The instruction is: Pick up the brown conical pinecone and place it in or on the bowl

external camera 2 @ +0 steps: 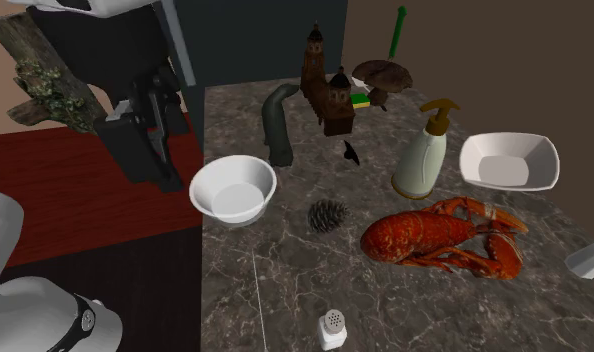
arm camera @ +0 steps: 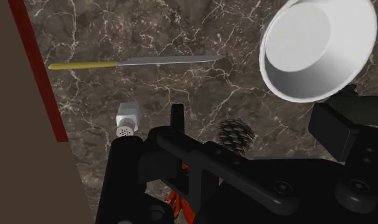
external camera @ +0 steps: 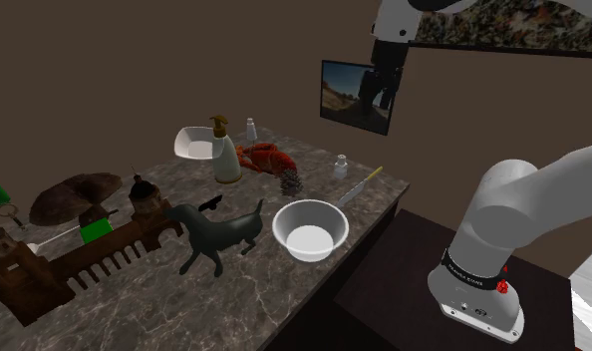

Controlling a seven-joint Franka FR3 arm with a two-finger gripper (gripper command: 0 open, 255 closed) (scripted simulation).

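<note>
The brown pinecone (external camera: 291,181) lies on the marble tabletop between the red lobster and the round white bowl (external camera: 309,229). In the second exterior view the pinecone (external camera 2: 328,216) rests just right of the bowl (external camera 2: 233,188). My black gripper (external camera: 383,90) hangs high above the table's far edge, well clear of everything. It also appears at the second exterior view's left (external camera 2: 153,165), beyond the table edge. In the wrist view the gripper (arm camera: 254,122) is open with nothing between its fingers; the pinecone (arm camera: 237,135) lies far below, and the bowl (arm camera: 318,48) is further off.
On the table are a red lobster (external camera 2: 445,238), a soap dispenser (external camera 2: 425,155), a square white dish (external camera 2: 508,162), two shakers (external camera 2: 332,330) (external camera: 340,168), a yellow-handled knife (arm camera: 137,62), a dark dog figure (external camera: 219,234) and a brown castle model (external camera: 75,259).
</note>
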